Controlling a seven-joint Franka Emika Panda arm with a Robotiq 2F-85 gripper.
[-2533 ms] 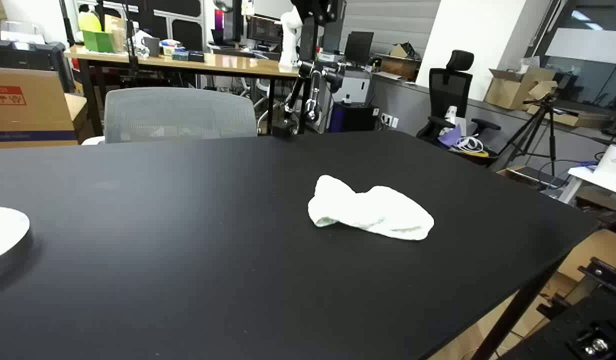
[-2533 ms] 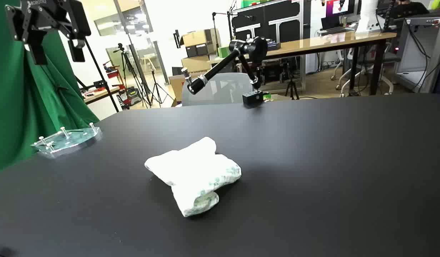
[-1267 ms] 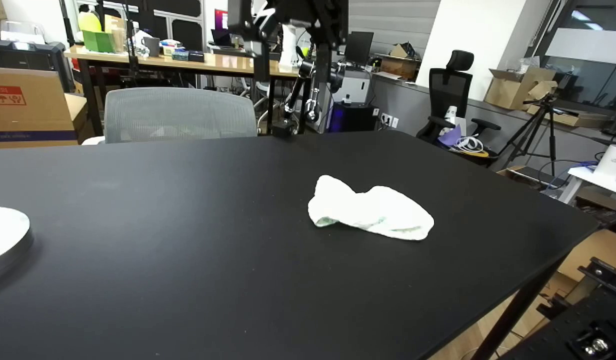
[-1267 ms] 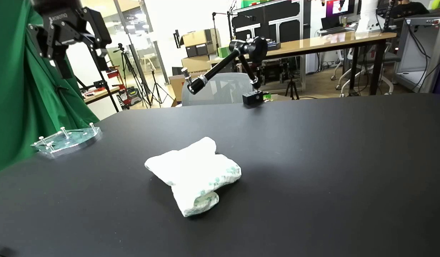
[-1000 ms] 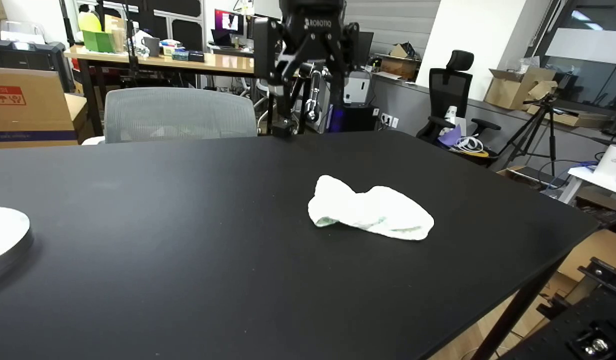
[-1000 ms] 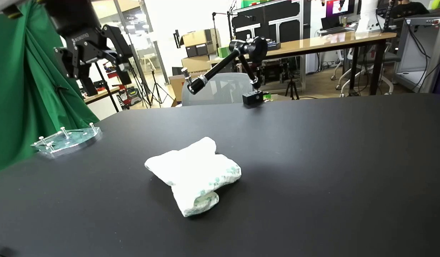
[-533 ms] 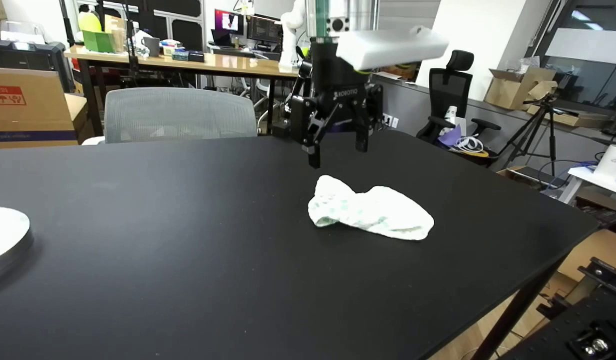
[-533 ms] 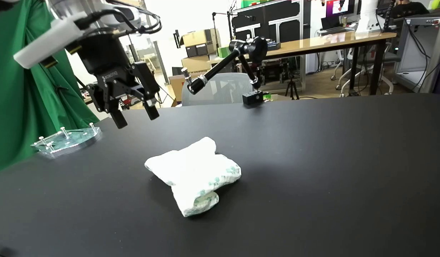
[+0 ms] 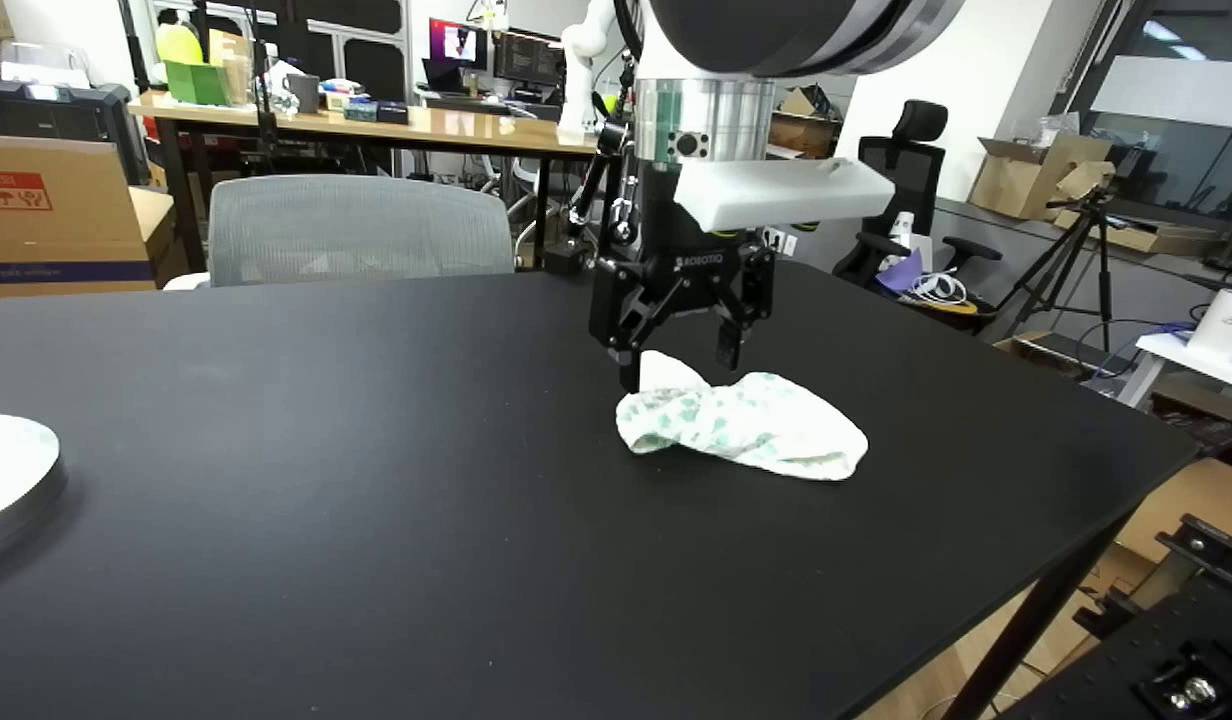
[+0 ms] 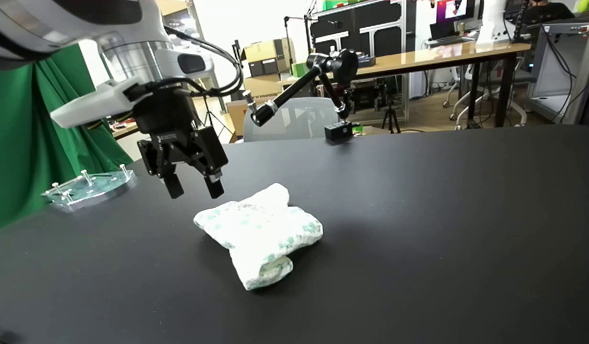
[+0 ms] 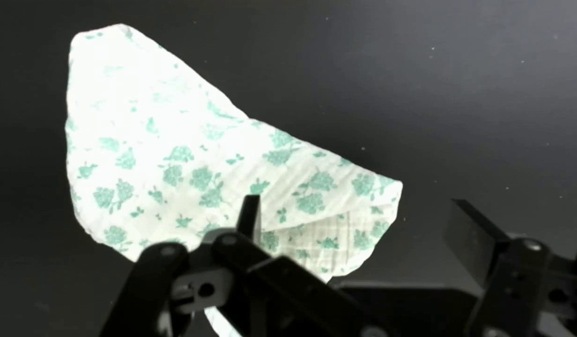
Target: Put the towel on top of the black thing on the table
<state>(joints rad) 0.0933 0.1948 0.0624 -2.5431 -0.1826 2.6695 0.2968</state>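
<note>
A white towel with green flower prints (image 9: 751, 428) lies crumpled on the black table (image 9: 326, 500). It also shows in an exterior view (image 10: 266, 231) and in the wrist view (image 11: 176, 154). My gripper (image 9: 679, 366) is open and empty, low over the table beside the towel. In an exterior view the gripper (image 10: 197, 192) is left of the towel and above the table. In the wrist view the gripper (image 11: 355, 206) has one finger over the towel and the other over bare table. A black block (image 10: 339, 131) carrying a jointed black arm stands at the table's far edge.
A clear plate with upright bolts (image 10: 91, 188) lies at the table's left in an exterior view. A white rounded object (image 9: 11, 465) sits at the left edge in an exterior view. A grey chair (image 9: 361, 230) stands behind the table.
My gripper has come down from the top of both exterior views to low beside the towel, with fingers still open. The towel has not moved.
</note>
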